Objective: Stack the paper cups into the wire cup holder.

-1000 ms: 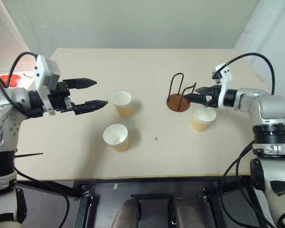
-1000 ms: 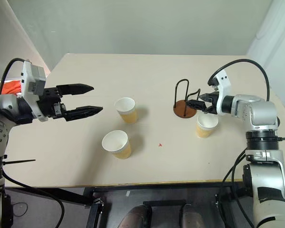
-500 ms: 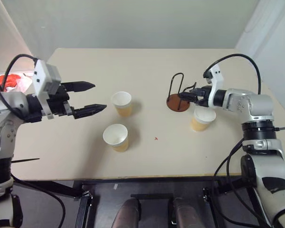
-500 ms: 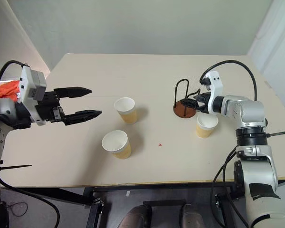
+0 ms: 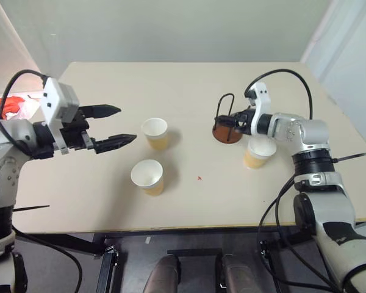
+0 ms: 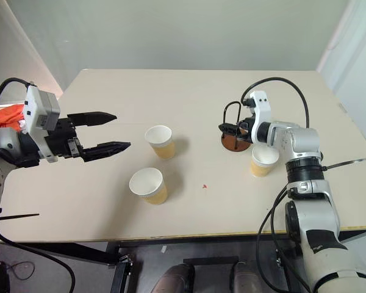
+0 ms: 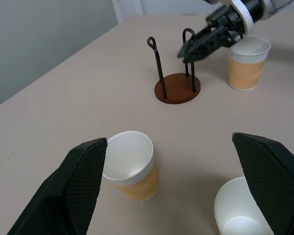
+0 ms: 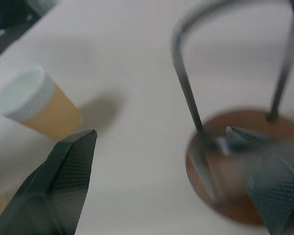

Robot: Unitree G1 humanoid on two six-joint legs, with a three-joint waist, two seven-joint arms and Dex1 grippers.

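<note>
Three paper cups [image 5: 155, 133] sit unstacked mid-frame; the right gripper [image 5: 231, 122] has slid left onto the wire cup holder [image 5: 227, 130], jaws straddling a wire, probably repositioning it. Left gripper [image 5: 119, 125] hangs wide open.

Left gripper [image 5: 117, 126] and right gripper [image 5: 229, 122], jaws apart, both outstretched.

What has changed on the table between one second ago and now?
The right end effector moved toward the robot's left, from beside the wire cup holder to its wire loops, with open fingers astride one wire. Nothing was taken hold of or let go. The left end effector stayed open and in place, and the three paper cups did not move.
</note>
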